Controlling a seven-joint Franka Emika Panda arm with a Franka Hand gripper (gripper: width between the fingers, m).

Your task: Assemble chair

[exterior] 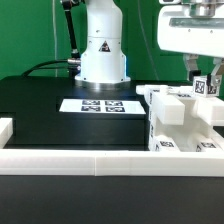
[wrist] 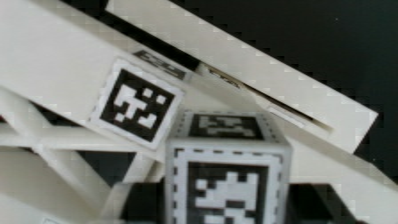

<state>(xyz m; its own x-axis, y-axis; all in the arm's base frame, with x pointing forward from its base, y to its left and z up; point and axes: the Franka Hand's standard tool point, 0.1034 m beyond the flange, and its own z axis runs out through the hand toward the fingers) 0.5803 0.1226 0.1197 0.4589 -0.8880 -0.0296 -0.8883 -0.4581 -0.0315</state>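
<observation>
Exterior view's left: black tabletop [exterior: 40,110] bare on that side, nothing of the chair there. Long low white rail [exterior: 70,158] runs across the front edge, with a short raised end at the far left. Middle: robot base [exterior: 101,50] at the back, marker board [exterior: 103,104] lying flat just in front of it, well apart from the parts.

Exterior view's right: the chair [exterior: 180,118], a stepped white cluster of slabs and posts with small tags, sitting just behind the rail and seemingly pressed up to it. Several parts look joined already, so assembly seems partway through; no loose pieces show elsewhere on the tabletop. What's left probably concerns the upright tagged post [exterior: 207,88] at the top of the cluster.

End effector [exterior: 203,76] hangs right over that post, fingers down around it. It is clamping the post, not just straddling it. Wrist view is very close up, showing a tagged post top [wrist: 228,128], a tilted tagged block [wrist: 137,99] and slanted white slabs, black fingertips on both sides of the post.

Room: plenty of open tabletop toward the exterior view's left; front is blocked by the rail, the right side runs out of frame, so any lateral move near the chair is tight.
</observation>
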